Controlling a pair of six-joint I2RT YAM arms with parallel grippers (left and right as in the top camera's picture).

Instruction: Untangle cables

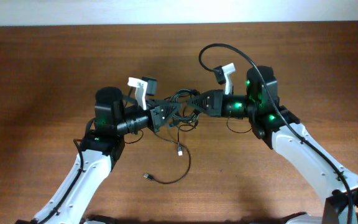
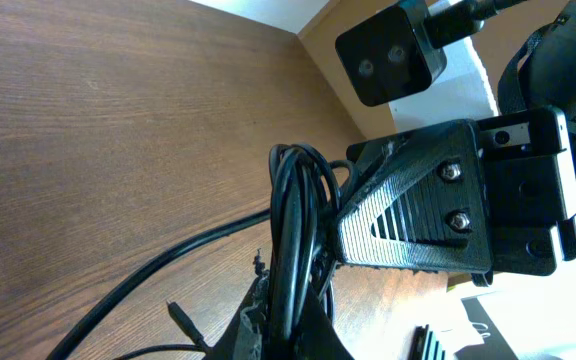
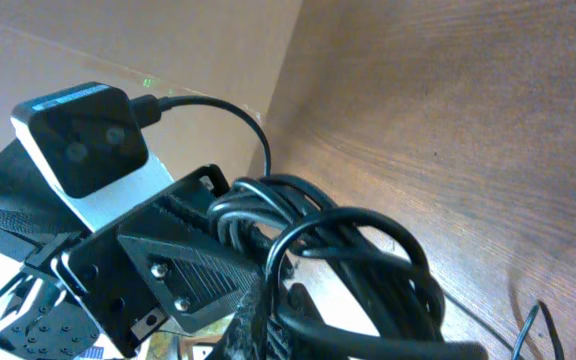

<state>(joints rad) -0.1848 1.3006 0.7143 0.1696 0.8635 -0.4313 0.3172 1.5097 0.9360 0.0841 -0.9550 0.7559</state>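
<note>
Left gripper (image 1: 166, 114) and right gripper (image 1: 196, 103) both clamped on cables (image 1: 180, 98).
Contact points buried under the coil in wrist views; separate strands unreadable.

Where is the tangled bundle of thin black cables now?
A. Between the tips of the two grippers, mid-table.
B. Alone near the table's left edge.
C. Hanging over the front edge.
A: the overhead view shows the cables bunched between the left gripper and the right gripper, which meet over the middle of the table.
</note>
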